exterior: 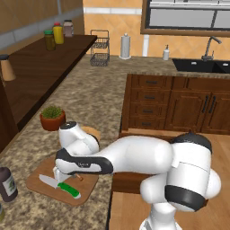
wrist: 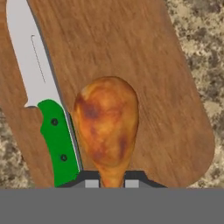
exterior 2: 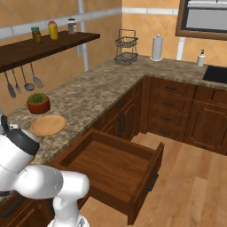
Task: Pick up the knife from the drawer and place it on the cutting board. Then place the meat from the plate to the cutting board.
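The brown cutting board (exterior: 42,185) (wrist: 131,52) lies on the granite counter near its front edge. On it rests the green-handled knife (exterior: 61,185) (wrist: 48,109), blade pointing away from the handle. My gripper (exterior: 67,174) (wrist: 112,181) hangs low over the board and is shut on the bone end of the meat (wrist: 107,122) (exterior: 79,178), an orange-brown drumstick lying right beside the knife handle. I cannot tell whether the meat touches the board. The round tan plate (exterior 2: 48,125) (exterior: 93,131) is bare. The wide drawer (exterior 2: 111,170) stands pulled out.
A potted plant (exterior: 52,117) (exterior 2: 38,103) sits behind the plate. A dark bottle (exterior: 6,183) stands left of the board. A wire basket (exterior: 99,48) and a paper towel roll (exterior: 125,46) are at the far corner. Utensils (exterior 2: 21,80) hang under the shelf.
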Controlling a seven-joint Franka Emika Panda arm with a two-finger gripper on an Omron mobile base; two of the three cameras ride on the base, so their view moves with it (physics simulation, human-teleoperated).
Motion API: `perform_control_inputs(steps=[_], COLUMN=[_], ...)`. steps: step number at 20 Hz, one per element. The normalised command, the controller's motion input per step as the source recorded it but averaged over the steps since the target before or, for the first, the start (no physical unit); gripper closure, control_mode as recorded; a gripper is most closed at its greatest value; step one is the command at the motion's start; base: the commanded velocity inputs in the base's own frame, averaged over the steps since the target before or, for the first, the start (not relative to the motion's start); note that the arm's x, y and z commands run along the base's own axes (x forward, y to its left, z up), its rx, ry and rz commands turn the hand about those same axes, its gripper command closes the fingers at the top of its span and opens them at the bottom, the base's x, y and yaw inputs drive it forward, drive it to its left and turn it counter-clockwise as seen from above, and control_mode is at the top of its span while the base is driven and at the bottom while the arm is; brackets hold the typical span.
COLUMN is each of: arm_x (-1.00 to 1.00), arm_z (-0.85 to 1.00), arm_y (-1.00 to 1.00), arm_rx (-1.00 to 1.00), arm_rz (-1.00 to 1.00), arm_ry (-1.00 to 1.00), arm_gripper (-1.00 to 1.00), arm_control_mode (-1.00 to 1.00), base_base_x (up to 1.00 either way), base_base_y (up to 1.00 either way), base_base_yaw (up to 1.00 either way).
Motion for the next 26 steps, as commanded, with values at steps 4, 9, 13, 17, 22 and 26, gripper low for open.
perform_control_inputs(steps=[4, 9, 13, 17, 22, 26], arm_x=[0.41, 0.23, 0.01, 0.00, -0.08, -0.25], arm_z=[-0.16, -0.14, -0.23, -0.15, 0.27, 0.71], arm_y=[0.01, 0.03, 0.17, 0.16, -0.02, -0.39], arm_rx=[0.00, 0.00, 0.00, 0.00, 0.00, 0.00], arm_rz=[0.03, 0.01, 0.00, 0.00, 0.00, -0.02], arm_ry=[0.00, 0.00, 0.00, 0.03, 0.01, 0.00], arm_gripper=[1.00, -1.00, -1.00, -1.00, -1.00, -1.00], arm_control_mode=[-1.00, -1.00, -1.00, -1.00, -1.00, -1.00], base_base_x=[0.00, 0.00, 0.00, 0.00, 0.00, 0.00], base_base_y=[0.00, 0.00, 0.00, 0.00, 0.00, 0.00], base_base_yaw=[0.00, 0.00, 0.00, 0.00, 0.00, 0.00])
